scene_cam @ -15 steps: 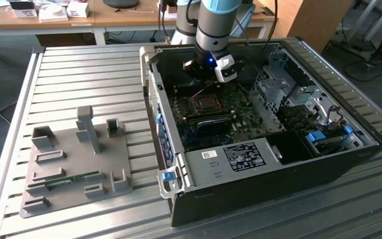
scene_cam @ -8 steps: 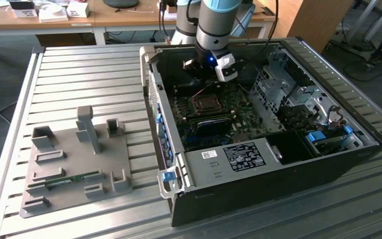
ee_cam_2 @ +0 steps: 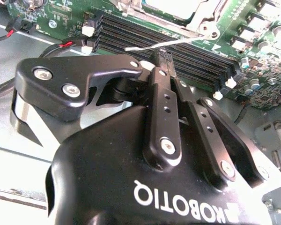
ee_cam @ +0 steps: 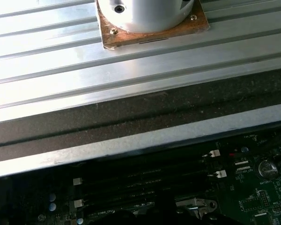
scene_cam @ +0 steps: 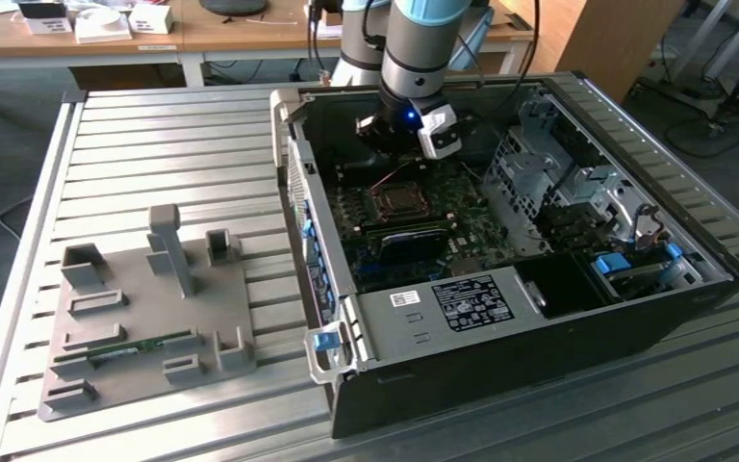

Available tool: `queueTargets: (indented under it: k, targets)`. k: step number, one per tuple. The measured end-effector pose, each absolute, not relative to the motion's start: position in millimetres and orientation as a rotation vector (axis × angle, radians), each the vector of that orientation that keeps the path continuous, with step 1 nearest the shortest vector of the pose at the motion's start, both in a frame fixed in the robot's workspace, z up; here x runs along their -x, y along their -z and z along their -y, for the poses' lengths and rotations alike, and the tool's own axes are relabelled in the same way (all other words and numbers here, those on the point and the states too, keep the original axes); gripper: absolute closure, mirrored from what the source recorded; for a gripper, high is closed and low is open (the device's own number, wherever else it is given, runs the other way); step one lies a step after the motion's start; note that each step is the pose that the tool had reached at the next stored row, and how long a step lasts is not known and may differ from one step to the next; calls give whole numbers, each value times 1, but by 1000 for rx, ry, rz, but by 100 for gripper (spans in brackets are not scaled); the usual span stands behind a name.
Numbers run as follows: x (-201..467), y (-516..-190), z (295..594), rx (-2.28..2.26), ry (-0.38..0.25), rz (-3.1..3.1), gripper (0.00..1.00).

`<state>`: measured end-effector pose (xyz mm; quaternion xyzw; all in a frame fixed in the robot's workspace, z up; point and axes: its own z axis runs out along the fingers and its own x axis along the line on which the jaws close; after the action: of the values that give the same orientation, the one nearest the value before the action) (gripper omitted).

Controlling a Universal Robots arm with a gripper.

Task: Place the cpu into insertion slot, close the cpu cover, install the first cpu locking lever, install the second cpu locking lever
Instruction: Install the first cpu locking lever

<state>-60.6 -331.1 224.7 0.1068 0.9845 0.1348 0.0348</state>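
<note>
Now the gripper (ee_cam_2: pixel 163 57) is pinched closed, empty; tips just beside a locking lever (ee_cam_2: pixel 171 42).

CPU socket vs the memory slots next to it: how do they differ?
Shape: the CPU socket is square; the memory slots are long, narrow strips.
Finish: the CPU socket has a metal frame; the memory slots are black with white end clips.
Count: one CPU socket, several memory slots side by side.
Both sit on the green circuit board, next to each other.
</note>
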Motion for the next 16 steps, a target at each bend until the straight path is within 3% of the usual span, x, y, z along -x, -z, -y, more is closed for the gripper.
queueTargets:
  k: [16]
  targets:
    - [60,-222,330,-328,-419,-3026,89]
